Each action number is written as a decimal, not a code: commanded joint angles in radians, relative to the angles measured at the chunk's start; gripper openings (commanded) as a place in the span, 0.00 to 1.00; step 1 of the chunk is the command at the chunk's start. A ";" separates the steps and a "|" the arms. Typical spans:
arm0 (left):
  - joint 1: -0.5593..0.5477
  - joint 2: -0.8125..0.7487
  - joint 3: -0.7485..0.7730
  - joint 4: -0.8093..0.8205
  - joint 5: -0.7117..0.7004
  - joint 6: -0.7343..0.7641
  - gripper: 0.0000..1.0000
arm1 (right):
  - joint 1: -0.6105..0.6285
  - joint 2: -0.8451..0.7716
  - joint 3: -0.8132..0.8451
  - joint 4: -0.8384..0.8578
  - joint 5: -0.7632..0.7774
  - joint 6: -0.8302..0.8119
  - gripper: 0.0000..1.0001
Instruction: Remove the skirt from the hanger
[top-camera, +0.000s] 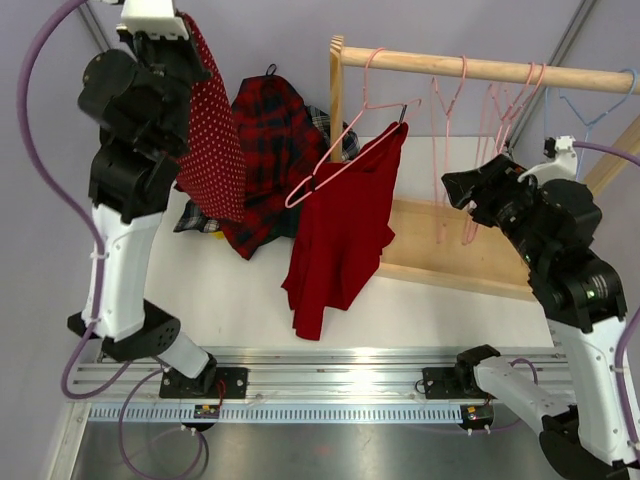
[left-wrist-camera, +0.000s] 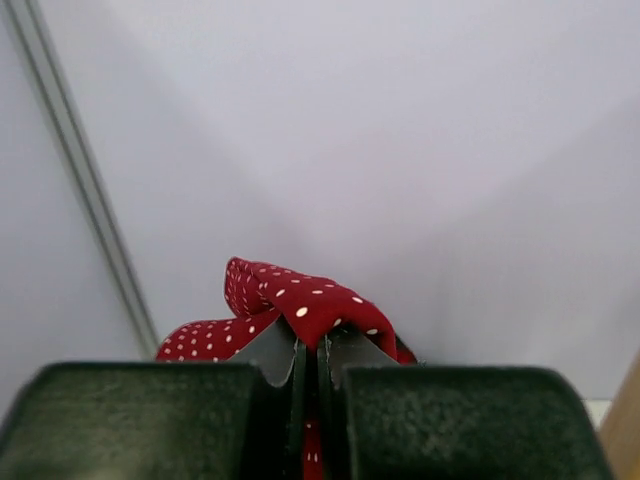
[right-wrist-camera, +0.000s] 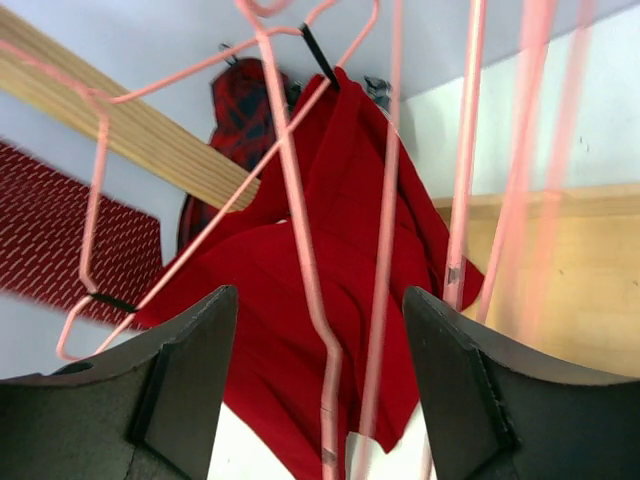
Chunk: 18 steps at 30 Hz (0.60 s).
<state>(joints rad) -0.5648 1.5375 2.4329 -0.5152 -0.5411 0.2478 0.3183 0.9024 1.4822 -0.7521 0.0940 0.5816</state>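
**Red skirt hangs by one clip as left arm lifts dotted skirt clear**

Seen from my top camera, the red skirt dangles below the left end of the wooden rail. It is pinned at one waist corner by the black clip on a tilted pink hanger. The hanger's hook is over the rail. Its lower clip, swung out left of the rail, grips no cloth, so the skirt sags in a long fold toward the table.

Well left of the rail, my left gripper is raised high. Its jaws are pressed together on a bunched edge of a dotted skirt, which hangs straight down beside the arm.

My right gripper sits just under the rail's middle with its jaws spread wide and nothing between them. It is among the empty hangers and faces the red skirt through their wires.

Behind the rail's left end, a plaid pile lies heaped against the back wall, partly hidden by both skirts.
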 joint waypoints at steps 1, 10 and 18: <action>0.152 0.102 0.029 0.116 0.303 -0.163 0.00 | -0.002 -0.071 -0.008 0.040 -0.048 -0.034 0.73; 0.295 0.342 -0.356 0.298 0.471 -0.388 0.53 | -0.004 -0.094 0.033 0.186 -0.547 -0.134 0.69; 0.312 0.155 -0.709 0.326 0.464 -0.527 0.99 | -0.002 0.070 0.135 0.195 -0.676 -0.068 0.59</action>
<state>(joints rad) -0.2462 1.9511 1.8412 -0.3489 -0.1097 -0.2035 0.3180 0.9241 1.5723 -0.5777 -0.5232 0.5053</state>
